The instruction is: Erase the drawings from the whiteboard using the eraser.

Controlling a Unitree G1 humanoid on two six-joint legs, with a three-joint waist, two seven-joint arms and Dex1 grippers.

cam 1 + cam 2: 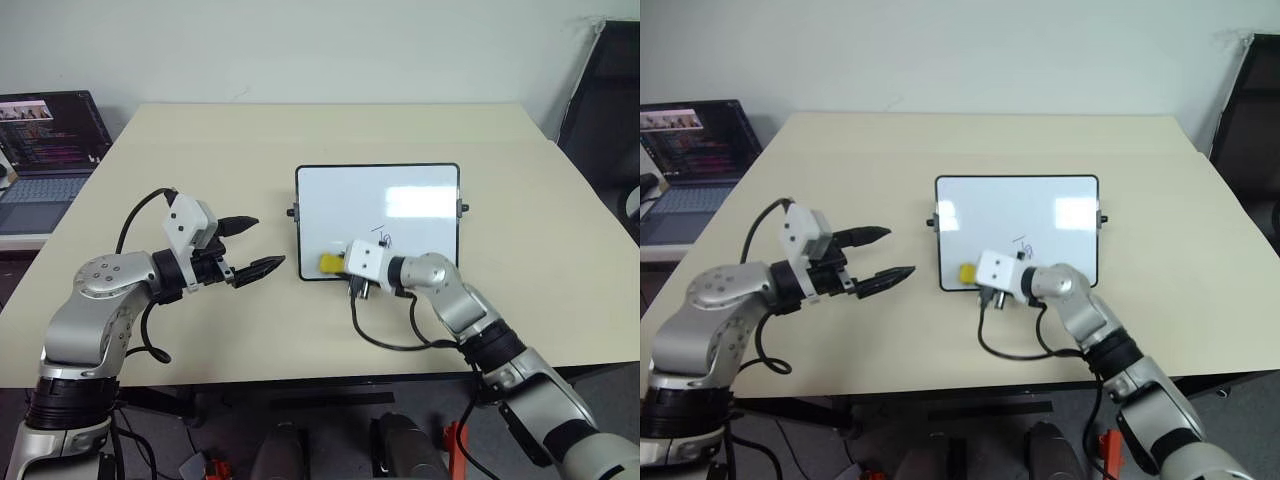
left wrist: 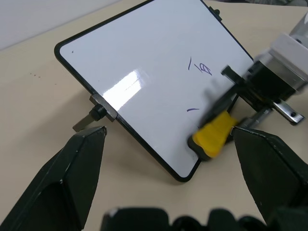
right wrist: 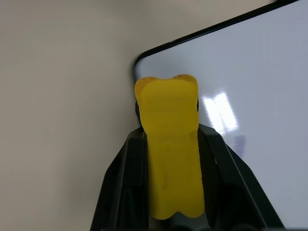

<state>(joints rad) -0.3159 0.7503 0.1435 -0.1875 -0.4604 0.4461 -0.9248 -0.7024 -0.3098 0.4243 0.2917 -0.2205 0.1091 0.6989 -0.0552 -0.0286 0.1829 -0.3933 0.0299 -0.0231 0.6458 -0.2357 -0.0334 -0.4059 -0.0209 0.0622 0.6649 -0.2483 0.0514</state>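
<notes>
Left eye view: one whiteboard (image 1: 378,221) stands tilted on the beige counter (image 1: 250,160), near the middle and toward the right edge. One yellow eraser (image 1: 331,263) sits at the board's near left corner, clamped between the jaws of the right gripper (image 1: 340,265). The drawings (image 1: 383,236) appear as thin dark marks on the near part of the board, just beyond the right gripper; two are distinguishable here. The left gripper (image 1: 255,246) hovers over the counter to the left of the board, apart from it, with its jaws spread apart and nothing between them. One open laptop (image 1: 45,150) stands past the counter's left edge.

Right eye view: the same layout, with one board, one eraser, two grippers. The eraser shows as a small yellow patch on the board's near left corner.

Left wrist view: the two black fingers (image 2: 62,183) stand wide apart, framing the board. Three marks are countable: a short stroke, a looped character beside it, and a separate dash nearer the eraser. The eraser's black underside rests against the board surface at the corner.

Right wrist view: the jaws are closed on the eraser's two long sides, and its free end projects over the board's rounded corner.
</notes>
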